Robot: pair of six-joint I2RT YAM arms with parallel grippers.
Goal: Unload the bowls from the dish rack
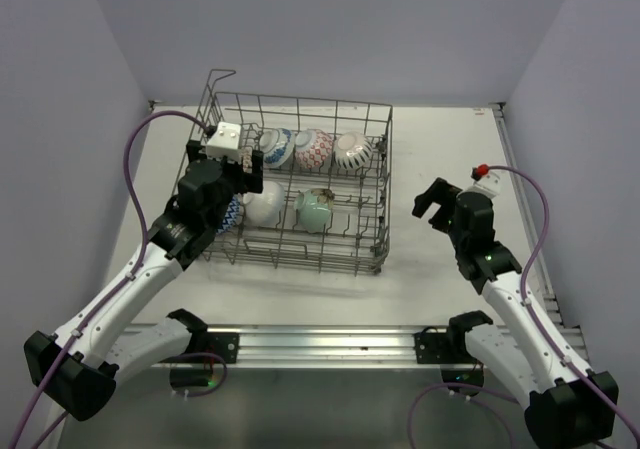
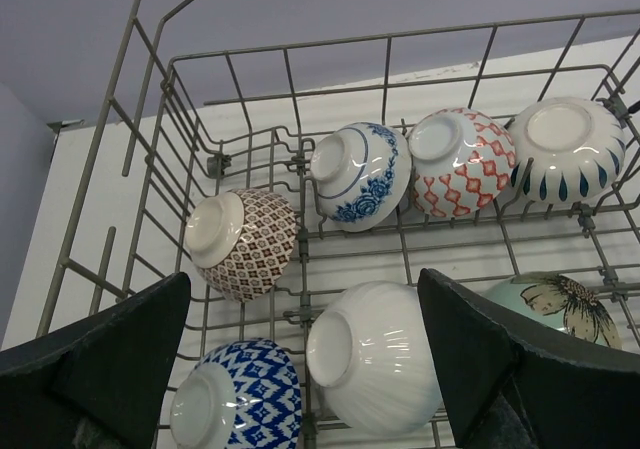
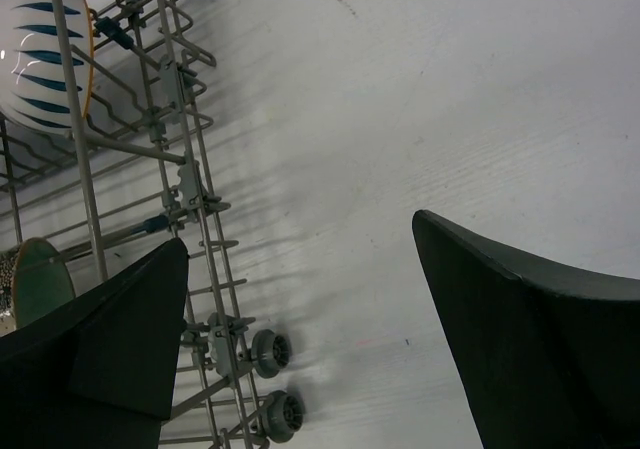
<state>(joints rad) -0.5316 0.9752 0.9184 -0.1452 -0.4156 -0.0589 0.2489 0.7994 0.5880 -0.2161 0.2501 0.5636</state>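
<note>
From above, the left claw (image 1: 243,179) hangs released over the left end of the dish rack (image 1: 300,102), and the right claw (image 1: 430,200), also released, hovers above bare worktop (image 1: 430,279) with the rack to its left. The left wrist camera shows a white ribbed bowl (image 2: 375,359) below the gap between its fingers (image 2: 100,359), a blue-and-white bowl (image 2: 237,394) by the left finger, and a row of patterned bowls (image 2: 358,176) farther ahead. The right wrist camera finds the rack's small wheels (image 3: 270,352) beside its left finger and a blue-streaked bowl (image 3: 35,54) farther ahead.
</note>
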